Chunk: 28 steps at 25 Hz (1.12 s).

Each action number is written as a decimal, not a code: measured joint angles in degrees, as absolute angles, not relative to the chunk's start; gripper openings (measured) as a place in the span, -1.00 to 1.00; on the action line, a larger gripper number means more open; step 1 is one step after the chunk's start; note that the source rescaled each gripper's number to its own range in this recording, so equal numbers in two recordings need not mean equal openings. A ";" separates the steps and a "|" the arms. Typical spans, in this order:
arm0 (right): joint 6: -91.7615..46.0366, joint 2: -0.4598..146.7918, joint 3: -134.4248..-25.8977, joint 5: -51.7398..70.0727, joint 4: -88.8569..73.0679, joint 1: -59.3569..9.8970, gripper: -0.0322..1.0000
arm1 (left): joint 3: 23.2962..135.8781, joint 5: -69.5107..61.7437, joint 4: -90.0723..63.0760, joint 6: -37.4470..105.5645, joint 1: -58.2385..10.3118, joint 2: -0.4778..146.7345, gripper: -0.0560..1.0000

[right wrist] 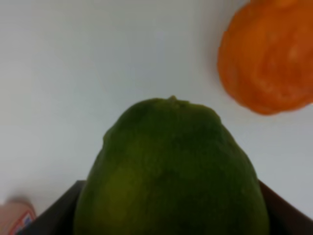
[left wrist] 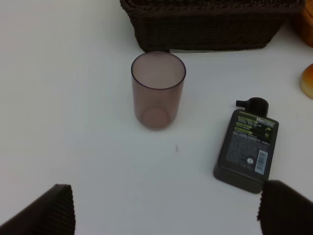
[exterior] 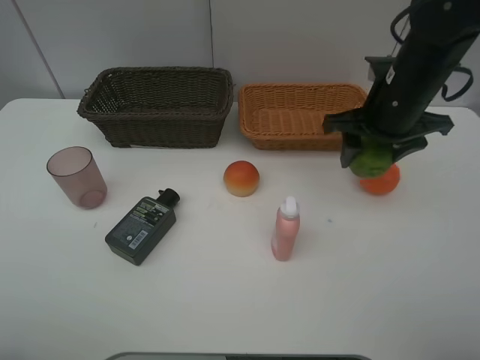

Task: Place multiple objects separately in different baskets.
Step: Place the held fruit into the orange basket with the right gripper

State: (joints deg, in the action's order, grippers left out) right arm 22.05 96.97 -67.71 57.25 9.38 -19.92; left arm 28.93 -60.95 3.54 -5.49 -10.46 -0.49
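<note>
My right gripper [exterior: 372, 159] is shut on the green round fruit [exterior: 370, 162], just in front of the orange-tan basket [exterior: 300, 116]; the fruit fills the right wrist view [right wrist: 171, 171]. The orange [exterior: 381, 181] lies right beside it on the table, also in the right wrist view [right wrist: 271, 56]. The peach [exterior: 241, 178], pink bottle [exterior: 286, 229], dark flat bottle [exterior: 142, 226] and purplish cup [exterior: 76, 176] stand on the table. The dark brown basket [exterior: 157, 105] is at the back left. My left gripper [left wrist: 166, 208] is open above the table near the cup [left wrist: 157, 89] and dark bottle [left wrist: 248, 145].
Both baskets sit side by side at the back of the white table [exterior: 225, 300], close to the wall. The dark basket's front wall [left wrist: 210, 29] shows in the left wrist view, with a bit of the peach [left wrist: 308, 81] at the edge.
</note>
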 joint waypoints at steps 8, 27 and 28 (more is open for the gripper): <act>11.34 108.11 -88.29 64.28 9.46 -18.95 0.02 | 28.93 -60.95 3.56 -5.49 -10.46 -0.49 0.92; 9.85 131.90 -114.39 56.59 7.70 -24.11 0.02 | 28.93 -60.95 3.56 -5.49 -10.46 -0.49 0.92; 9.85 132.26 -114.39 55.13 7.42 -24.12 0.02 | 28.93 -60.95 3.56 -5.49 -10.46 -0.49 0.92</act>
